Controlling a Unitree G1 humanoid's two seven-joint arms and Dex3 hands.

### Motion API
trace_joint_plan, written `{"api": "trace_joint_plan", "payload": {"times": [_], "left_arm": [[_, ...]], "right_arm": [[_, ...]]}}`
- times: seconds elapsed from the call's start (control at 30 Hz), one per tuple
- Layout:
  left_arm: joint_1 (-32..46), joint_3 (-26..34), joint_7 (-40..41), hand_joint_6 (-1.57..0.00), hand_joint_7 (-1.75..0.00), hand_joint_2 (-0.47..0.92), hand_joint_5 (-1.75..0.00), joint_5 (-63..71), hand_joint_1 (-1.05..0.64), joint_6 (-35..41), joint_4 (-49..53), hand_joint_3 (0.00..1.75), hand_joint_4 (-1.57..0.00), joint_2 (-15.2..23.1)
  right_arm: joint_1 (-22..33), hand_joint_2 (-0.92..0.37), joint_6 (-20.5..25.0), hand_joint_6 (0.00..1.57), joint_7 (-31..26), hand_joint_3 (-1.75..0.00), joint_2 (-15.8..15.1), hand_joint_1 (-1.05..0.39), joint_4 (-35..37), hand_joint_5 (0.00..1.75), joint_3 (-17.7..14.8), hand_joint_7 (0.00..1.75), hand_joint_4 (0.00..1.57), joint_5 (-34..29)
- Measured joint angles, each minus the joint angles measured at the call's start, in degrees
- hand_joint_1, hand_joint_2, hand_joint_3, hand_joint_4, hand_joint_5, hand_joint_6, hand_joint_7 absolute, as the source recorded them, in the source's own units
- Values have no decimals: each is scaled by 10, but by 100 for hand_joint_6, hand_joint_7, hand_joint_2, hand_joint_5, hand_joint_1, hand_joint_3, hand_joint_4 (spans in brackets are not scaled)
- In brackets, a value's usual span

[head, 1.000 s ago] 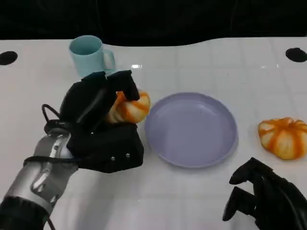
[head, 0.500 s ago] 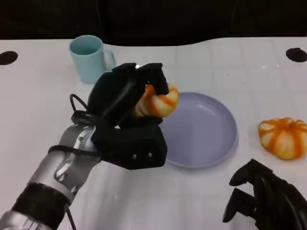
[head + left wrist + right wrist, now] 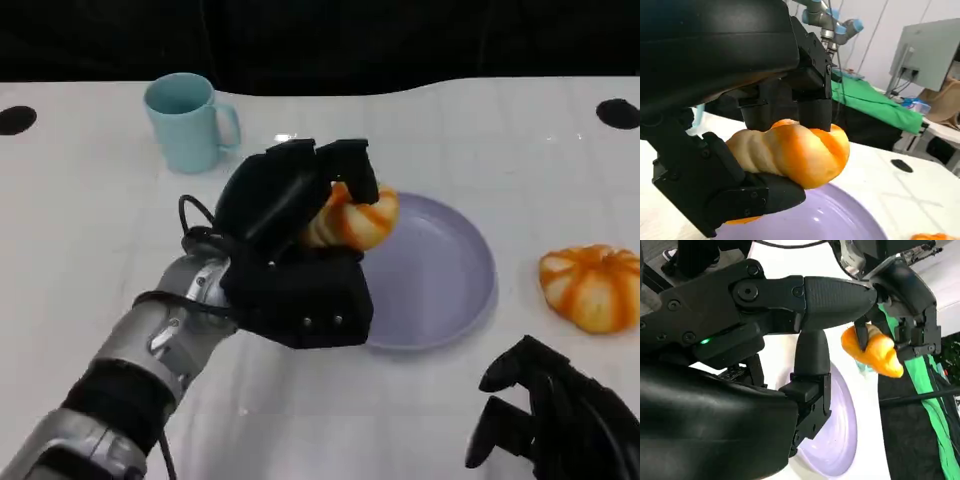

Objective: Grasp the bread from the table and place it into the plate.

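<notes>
Head view: the left hand is gripping the bread, holding it above the left rim of the purple plate. The right hand is resting near right, fingers curled, holding nothing.

Left wrist view: black fingers are clamping the bread just above the plate.

Right wrist view: the bread is sitting in the left hand beyond the plate.

Bright, even light from above; sharp focus up close.

My head view is evenly lit: the white tabletop is glossy, with a small glare spot near the mug and a faint shadow under my left hand. The far background is black. In my left wrist view the bread is sharp, its surroundings hazy, and the plate carries a small highlight. My right wrist view shows the near black fingers sharply.
</notes>
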Motion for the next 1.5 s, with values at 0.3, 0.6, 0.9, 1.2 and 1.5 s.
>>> {"api": "trace_joint_plan", "payload": {"times": [0.3, 0.6, 0.9, 1.2, 1.5], "left_arm": [[-20, -18, 11, -70, -175, 42, -175, 11, -17, -5, 42, 130, -92, -23], [-44, -34, 10, -63, -156, 57, -175, 11, -22, -14, 81, 109, -80, -39], [-59, -48, -28, -40, -35, 92, -114, 11, -36, -23, 97, 30, -42, -39], [-71, -79, -120, -10, -7, 92, -19, 36, -83, 35, 79, 50, 0, -20], [-71, -86, -159, -5, -3, 92, 0, 42, -96, 78, 38, 61, 0, -14]], "right_arm": [[1, -92, -2, 38, 1, -48, 0, -52, 0, 175, 0, 170, 61, 1], [1, -92, -5, 37, 3, -49, 0, -52, 0, 175, 0, 171, 62, 1], [1, -92, -7, 37, 3, -48, 0, -52, 0, 175, 1, 171, 63, -2], [1, -92, -7, 37, 3, -48, 0, -52, 0, 175, 1, 171, 62, -1], [1, -92, -7, 37, 2, -47, 0, -52, -1, 175, 1, 170, 62, 0]]}}
